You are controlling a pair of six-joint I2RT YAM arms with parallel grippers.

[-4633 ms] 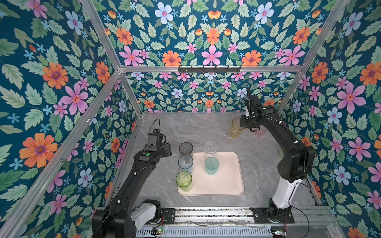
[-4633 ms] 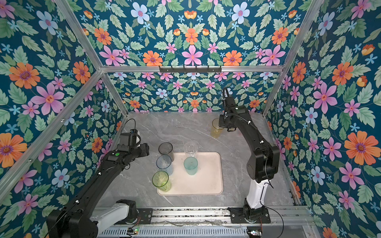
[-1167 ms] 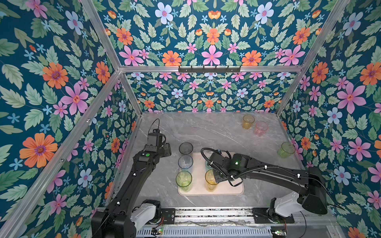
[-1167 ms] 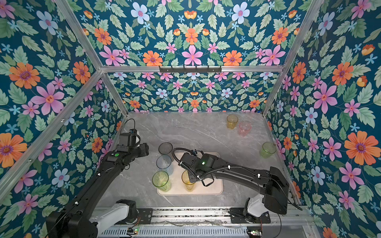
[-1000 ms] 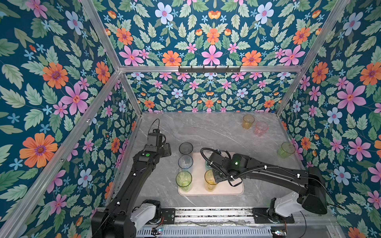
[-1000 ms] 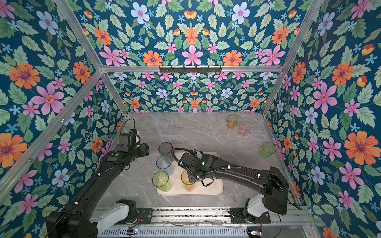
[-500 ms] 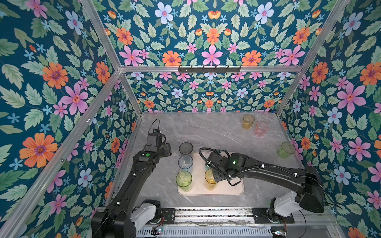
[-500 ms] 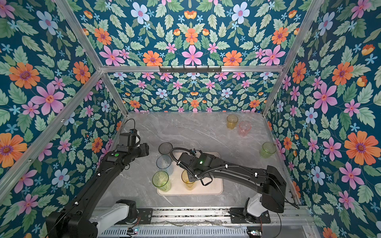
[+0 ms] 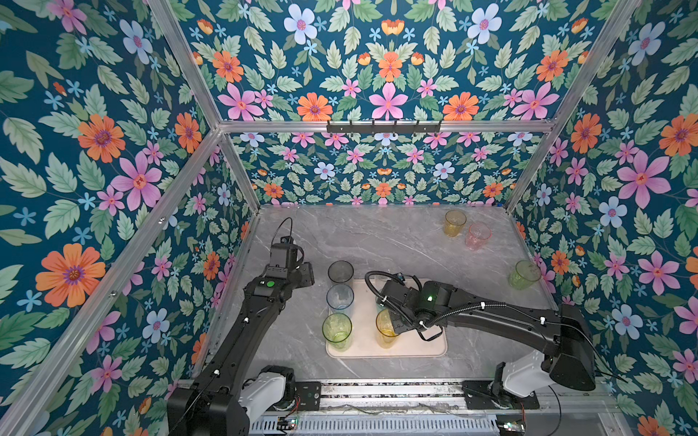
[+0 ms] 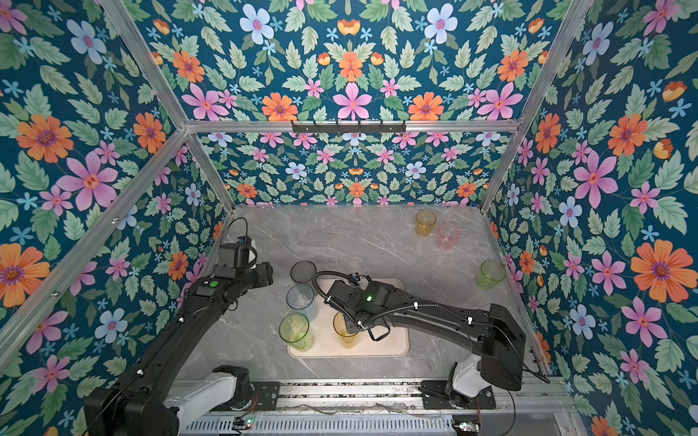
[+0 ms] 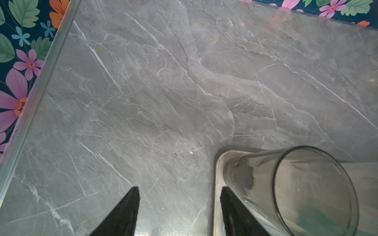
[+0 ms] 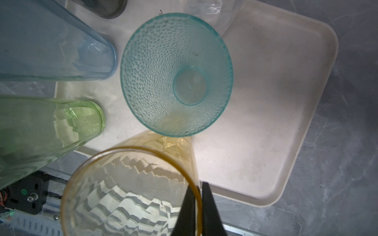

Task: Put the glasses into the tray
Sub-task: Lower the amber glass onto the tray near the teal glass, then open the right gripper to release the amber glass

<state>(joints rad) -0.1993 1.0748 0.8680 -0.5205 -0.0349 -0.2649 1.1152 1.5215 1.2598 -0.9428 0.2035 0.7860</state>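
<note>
R arm: right gripper (image 12: 198, 186) is clamped on the rim of the amber glass (image 9: 386, 328), 1 finger inside, 1 outside, wall pinched between them. Glass is roughly upright over the front part of the tray (image 9: 423, 347), close to the front edge. Can't tell if its base is down on the tray or just above it. In both top views the arm reaches in from the right, across the tray.

L arm: left gripper (image 11: 179, 190) is parted w/ nothing between the fingers. It hangs over the table (image 9: 377, 241) just beside the tray's back-left corner. 1 of its fingers (image 11: 235, 210) sits over the tray rim right next to the grey glass (image 11: 306, 183); can't tell if they touch.

In tray: 3 tall ones in a row along the left edge, back to front: grey glass, blue glass (image 9: 340, 298), green glass (image 9: 336, 328). Teal glass (image 12: 176, 75) stands upright mid-tray, just behind the amber one; in the top views the R arm covers it.

Not in tray, 3 pcs: short yellow glass (image 9: 454, 222) and pink glass (image 9: 477, 236) just beside each other at the back right of the table. 2nd green glass (image 9: 525, 275) is near the right wall, well apart from the tray.
</note>
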